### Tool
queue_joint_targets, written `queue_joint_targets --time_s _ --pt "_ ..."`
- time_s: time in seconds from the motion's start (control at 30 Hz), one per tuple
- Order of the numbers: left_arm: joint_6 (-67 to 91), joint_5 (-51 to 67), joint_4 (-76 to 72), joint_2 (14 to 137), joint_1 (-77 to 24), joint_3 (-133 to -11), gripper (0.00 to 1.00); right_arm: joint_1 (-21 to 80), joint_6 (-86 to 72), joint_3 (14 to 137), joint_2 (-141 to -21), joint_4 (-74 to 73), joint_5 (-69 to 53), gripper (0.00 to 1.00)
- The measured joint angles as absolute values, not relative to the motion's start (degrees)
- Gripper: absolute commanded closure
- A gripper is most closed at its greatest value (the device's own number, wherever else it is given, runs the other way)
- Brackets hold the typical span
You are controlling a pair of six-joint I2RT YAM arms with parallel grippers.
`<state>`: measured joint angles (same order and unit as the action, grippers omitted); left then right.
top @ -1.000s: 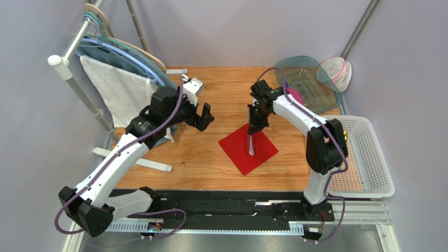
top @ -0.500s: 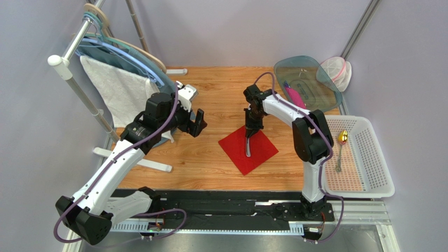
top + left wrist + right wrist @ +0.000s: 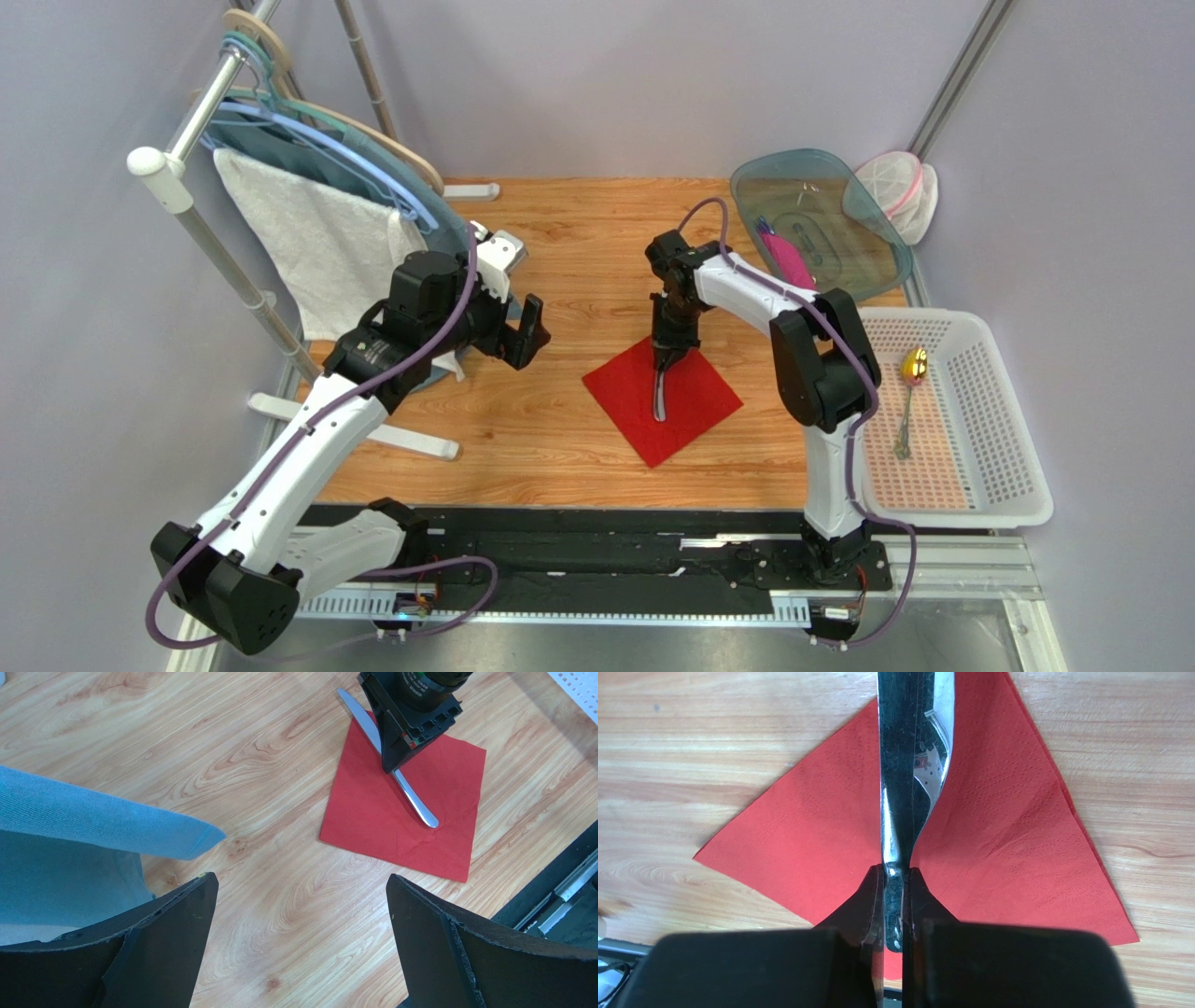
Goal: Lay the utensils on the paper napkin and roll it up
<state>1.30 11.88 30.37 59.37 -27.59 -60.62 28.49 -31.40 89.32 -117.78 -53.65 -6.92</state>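
Observation:
The red paper napkin [image 3: 694, 403] lies flat on the wooden table, right of centre. My right gripper [image 3: 665, 350] is shut on a silver knife [image 3: 658, 395] and holds it low over the napkin. In the right wrist view the knife [image 3: 906, 777] runs straight out from the closed gripper [image 3: 896, 875] across the napkin [image 3: 808, 847]. In the left wrist view the knife's handle end [image 3: 421, 812] rests on the napkin [image 3: 382, 829] and the blade reaches past its far edge. My left gripper [image 3: 530, 329] is open and empty above bare wood, left of the napkin [image 3: 300, 882].
A white basket [image 3: 1003, 420] at the right holds a gold-bowled spoon [image 3: 912, 367]. A clear tub [image 3: 842, 231] stands at the back right. A rack with a white towel [image 3: 316, 238] and blue cloth [image 3: 91, 819] stands at the left.
My right gripper has lowered the knife onto the napkin. My left gripper has drawn back a little to the left, still open.

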Motion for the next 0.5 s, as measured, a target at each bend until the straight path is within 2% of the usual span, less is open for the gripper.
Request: queue_joint_targets --time_s 0.1,0.23,0.33,0.43,0.5 --pt "1.32 11.92 30.17 59.44 -27.55 -60.47 0.01 28.49 -31.83 89.32 -118.52 -53.74 -6.33 0.97" --pt "1.37 11.97 30.13 59.48 -27.38 -60.16 0.01 28.47 -32.51 89.32 -119.35 -53.87 -5.78 0.79" --pt "1.39 11.94 30.04 59.51 -27.2 -60.03 0.01 28.47 -33.06 89.47 -120.14 -54.08 -5.87 0.71" --pt "1.39 11.97 30.0 59.66 -27.11 -60.01 0.01 28.47 -33.26 89.71 -120.4 -54.13 -5.96 0.68" --pt "1.39 12.03 30.0 59.79 -26.94 -60.01 0.01 28.47 -33.3 89.84 -120.51 -54.17 -6.09 0.63"
